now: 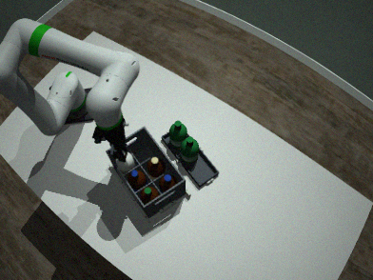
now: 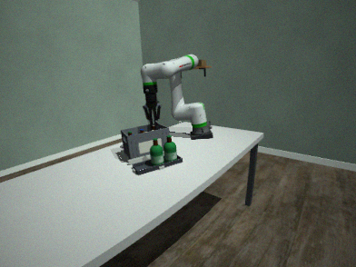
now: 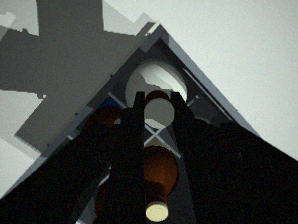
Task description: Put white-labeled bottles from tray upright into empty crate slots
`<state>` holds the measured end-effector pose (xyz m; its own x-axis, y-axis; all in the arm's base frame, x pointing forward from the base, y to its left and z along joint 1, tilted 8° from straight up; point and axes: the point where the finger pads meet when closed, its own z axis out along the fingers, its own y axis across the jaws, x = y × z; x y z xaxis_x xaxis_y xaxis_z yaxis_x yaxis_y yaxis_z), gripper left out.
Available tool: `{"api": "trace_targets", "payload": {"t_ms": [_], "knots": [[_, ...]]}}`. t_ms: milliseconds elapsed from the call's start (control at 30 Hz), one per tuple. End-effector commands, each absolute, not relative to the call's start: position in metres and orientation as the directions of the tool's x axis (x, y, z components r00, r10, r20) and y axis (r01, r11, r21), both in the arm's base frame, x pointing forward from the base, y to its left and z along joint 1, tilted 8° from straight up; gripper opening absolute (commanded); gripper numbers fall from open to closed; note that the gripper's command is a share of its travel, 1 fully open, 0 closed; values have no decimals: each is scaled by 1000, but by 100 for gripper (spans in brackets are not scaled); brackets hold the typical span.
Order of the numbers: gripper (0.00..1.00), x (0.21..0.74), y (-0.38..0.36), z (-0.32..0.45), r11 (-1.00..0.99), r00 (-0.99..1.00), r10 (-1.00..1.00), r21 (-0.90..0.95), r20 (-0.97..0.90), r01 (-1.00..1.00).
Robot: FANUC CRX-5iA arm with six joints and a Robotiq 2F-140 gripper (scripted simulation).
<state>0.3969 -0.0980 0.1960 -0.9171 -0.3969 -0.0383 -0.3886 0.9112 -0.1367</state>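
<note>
From the top, your gripper (image 1: 117, 153) sits over the crate's (image 1: 175, 192) near-arm slot, its fingers pinching a white bottle (image 1: 126, 164) whose body the wrist mostly hides. Four capped bottles fill other slots. Two green bottles (image 1: 184, 140) stand on the tray (image 1: 209, 172).

From outside, the crate hides the fingertips and the white bottle.

At the wrist, dark fingers clamp a pale cap (image 3: 158, 111), probably that bottle's; below is an amber bottle with a cream cap.

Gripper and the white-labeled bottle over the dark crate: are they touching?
Touching. In the wrist view the black fingers clamp the neck of the white-labeled bottle from both sides, above a slot of the dark crate; the gripper is shut on it.
</note>
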Motion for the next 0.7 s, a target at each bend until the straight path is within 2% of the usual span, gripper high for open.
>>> {"api": "trace_targets", "payload": {"t_ms": [0,667], "knots": [[10,397,-98,196,911,-917,-397,-138,-39,-389],[10,398,-99,187,911,-917,-397,-138,-39,-389]]}}
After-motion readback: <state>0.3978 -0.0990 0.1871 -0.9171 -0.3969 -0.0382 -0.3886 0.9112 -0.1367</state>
